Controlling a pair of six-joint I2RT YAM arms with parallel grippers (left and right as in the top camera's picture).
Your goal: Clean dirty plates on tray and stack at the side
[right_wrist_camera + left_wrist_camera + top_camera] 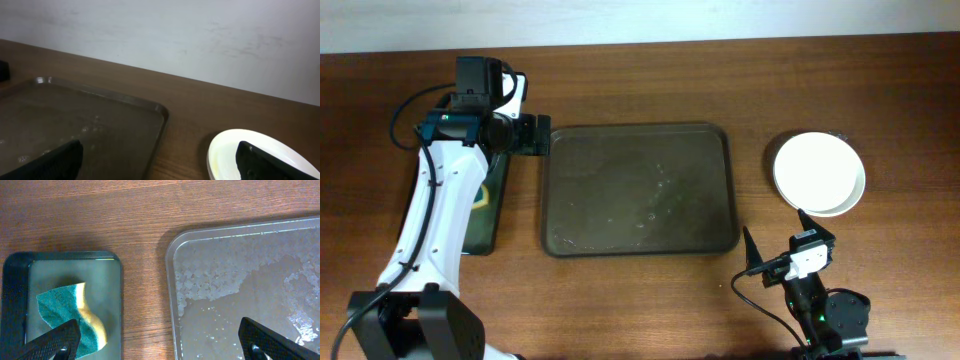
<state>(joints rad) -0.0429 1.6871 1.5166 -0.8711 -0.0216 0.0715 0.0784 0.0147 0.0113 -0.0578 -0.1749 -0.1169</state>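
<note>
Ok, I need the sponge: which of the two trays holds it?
The small black tray, left of the big brown tray. The sponge lies in it; the brown one holds only wet residue.

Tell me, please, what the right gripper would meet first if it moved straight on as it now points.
The way looks free: the open right gripper points across bare table, through the gap between the tray and the plates. Beyond lies only the wall, though depth is hard to judge here.
</note>
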